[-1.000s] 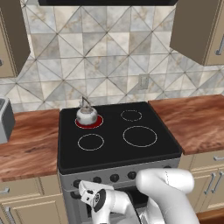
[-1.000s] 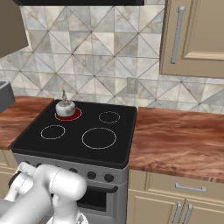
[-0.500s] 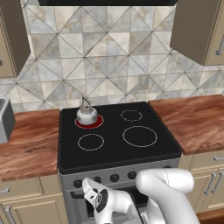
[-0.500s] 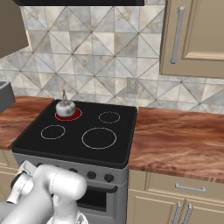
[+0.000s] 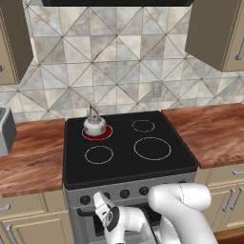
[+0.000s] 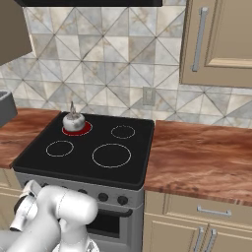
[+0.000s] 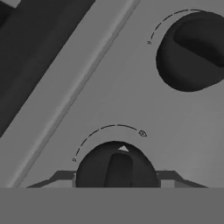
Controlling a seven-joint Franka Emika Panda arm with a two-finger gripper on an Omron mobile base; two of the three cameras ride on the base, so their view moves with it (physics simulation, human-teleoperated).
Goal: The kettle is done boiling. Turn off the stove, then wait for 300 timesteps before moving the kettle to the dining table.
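The small silvery kettle [image 5: 94, 125] [image 6: 73, 119] stands upright on the back left burner [image 5: 97, 133], which glows red. The stove [image 5: 143, 164] [image 6: 142, 147] has a black glass top and a row of black front knobs. My gripper [image 5: 100, 200] is low in front of the knob panel at its left end. In the hand view my gripper [image 7: 116, 179] is open, with one black knob [image 7: 116, 168] right between its fingertips [image 7: 61, 178]. That knob's white pointer [image 7: 123, 149] sits just under an arc mark. A second knob [image 7: 192, 52] lies at the upper right.
Wood counters flank the stove on the left [image 5: 28, 152] and right [image 5: 214, 133] [image 6: 202, 157]. A grey box-like appliance [image 5: 5, 131] is at the far left. Cabinet doors and drawers sit below the counters, wall cabinets [image 6: 221, 39] hang above.
My hand has crept slightly up and right toward the knob panel. The kettle has not moved and the burner still glows red.
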